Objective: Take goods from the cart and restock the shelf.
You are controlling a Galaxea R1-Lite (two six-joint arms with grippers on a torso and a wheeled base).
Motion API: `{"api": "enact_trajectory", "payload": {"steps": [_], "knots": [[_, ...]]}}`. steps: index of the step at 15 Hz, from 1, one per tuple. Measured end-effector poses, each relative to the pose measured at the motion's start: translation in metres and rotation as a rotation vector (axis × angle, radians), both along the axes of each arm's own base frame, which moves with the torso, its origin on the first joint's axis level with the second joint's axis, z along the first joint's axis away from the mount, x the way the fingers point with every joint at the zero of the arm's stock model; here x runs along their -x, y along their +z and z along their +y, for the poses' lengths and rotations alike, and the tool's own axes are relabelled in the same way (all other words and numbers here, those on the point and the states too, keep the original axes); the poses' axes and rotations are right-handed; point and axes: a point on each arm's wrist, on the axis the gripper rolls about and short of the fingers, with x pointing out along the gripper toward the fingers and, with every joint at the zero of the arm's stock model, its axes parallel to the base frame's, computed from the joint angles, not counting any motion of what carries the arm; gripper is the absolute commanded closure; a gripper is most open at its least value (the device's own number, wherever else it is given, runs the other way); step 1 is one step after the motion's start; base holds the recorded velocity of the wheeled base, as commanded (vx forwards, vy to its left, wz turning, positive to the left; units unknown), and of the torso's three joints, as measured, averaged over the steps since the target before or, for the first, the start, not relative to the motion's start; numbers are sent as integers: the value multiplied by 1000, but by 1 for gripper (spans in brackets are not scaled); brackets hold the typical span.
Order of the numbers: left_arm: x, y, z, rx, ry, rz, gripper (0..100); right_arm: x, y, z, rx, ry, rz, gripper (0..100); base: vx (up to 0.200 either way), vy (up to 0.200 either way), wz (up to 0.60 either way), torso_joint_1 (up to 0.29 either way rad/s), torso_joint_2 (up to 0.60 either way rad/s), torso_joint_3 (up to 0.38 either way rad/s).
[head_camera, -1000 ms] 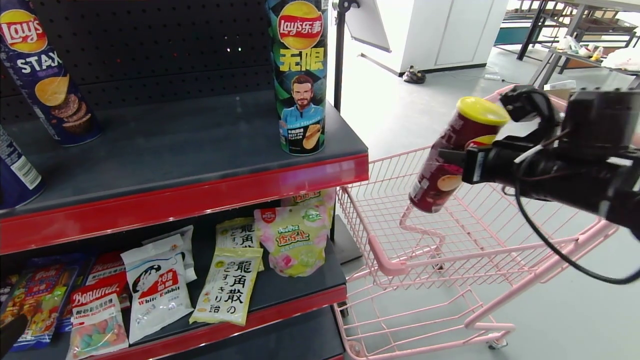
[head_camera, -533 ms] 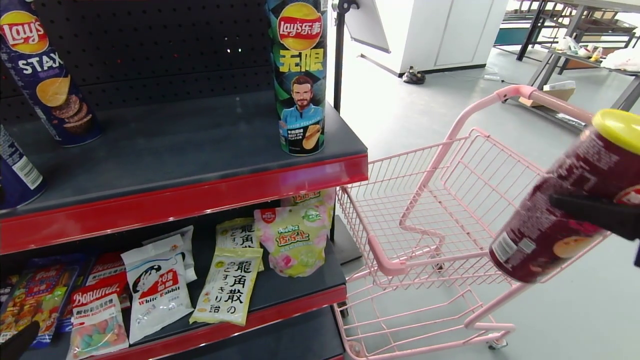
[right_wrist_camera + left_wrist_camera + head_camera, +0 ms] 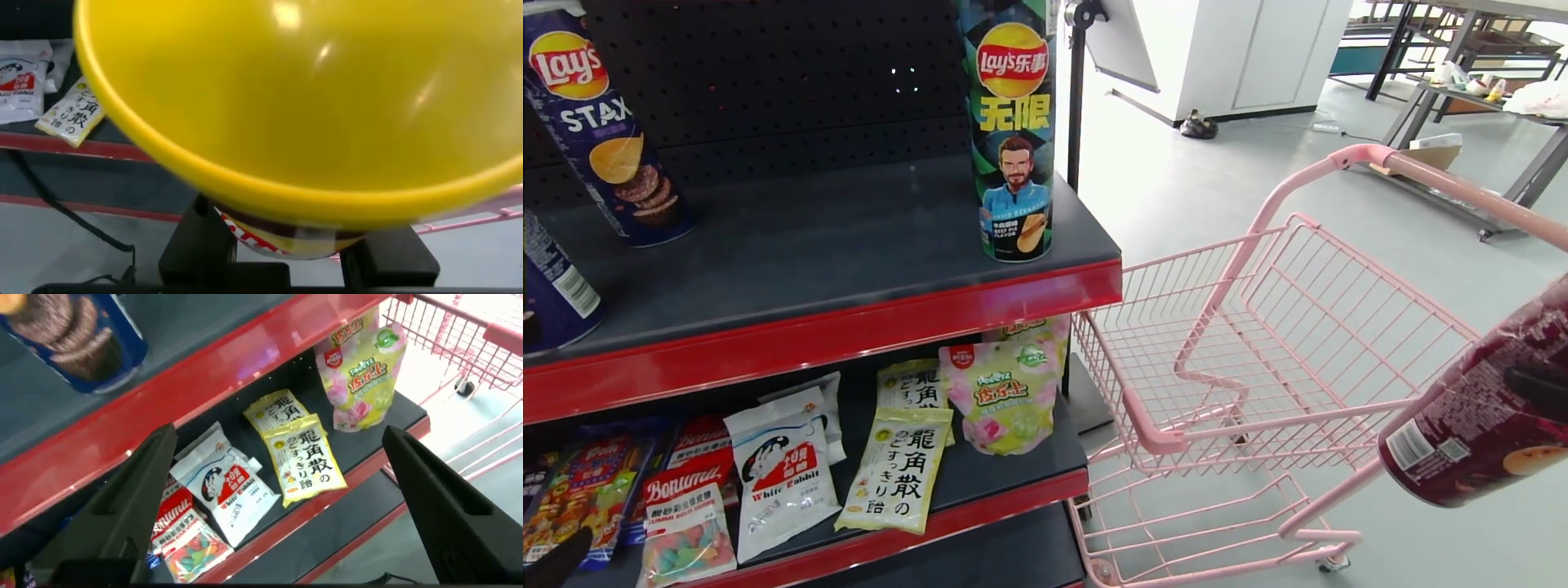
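Restocking stands about midway, we judge. Our right claw (image 3: 296, 260) is clamped around the maroon chip can (image 3: 1478, 425), which hangs tilted near the rim of the pink cart (image 3: 1258, 327), well apart from the shelf (image 3: 833, 245). The cart's wire basket looks bare. Placing is left: free room shows on the top board between the blue can (image 3: 605, 147) and the green can (image 3: 1014, 139). Our left claw (image 3: 278, 437) gapes wide, holding nothing, facing the snack bags (image 3: 302, 457) on the lower board.

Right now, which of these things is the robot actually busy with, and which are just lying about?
Job: maroon chip can, gripped in the right hand; pink cart; top shelf.
Lying about: candy bags below; white cabinet; far tables.
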Motion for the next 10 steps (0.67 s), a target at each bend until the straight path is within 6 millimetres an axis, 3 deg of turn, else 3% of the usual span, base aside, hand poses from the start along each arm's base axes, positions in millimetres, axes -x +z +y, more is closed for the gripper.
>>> {"api": "enact_trajectory", "payload": {"steps": [5, 10], "knots": [[-1, 1, 0, 0, 0, -1, 0, 0, 5, 1, 18, 21, -24, 100, 0, 0, 0, 152, -503, -353], [0, 3, 0, 1, 0, -5, 0, -16, 14, 9, 27, 90, -11, 100, 0, 0, 0, 209, -586, -383]]}}
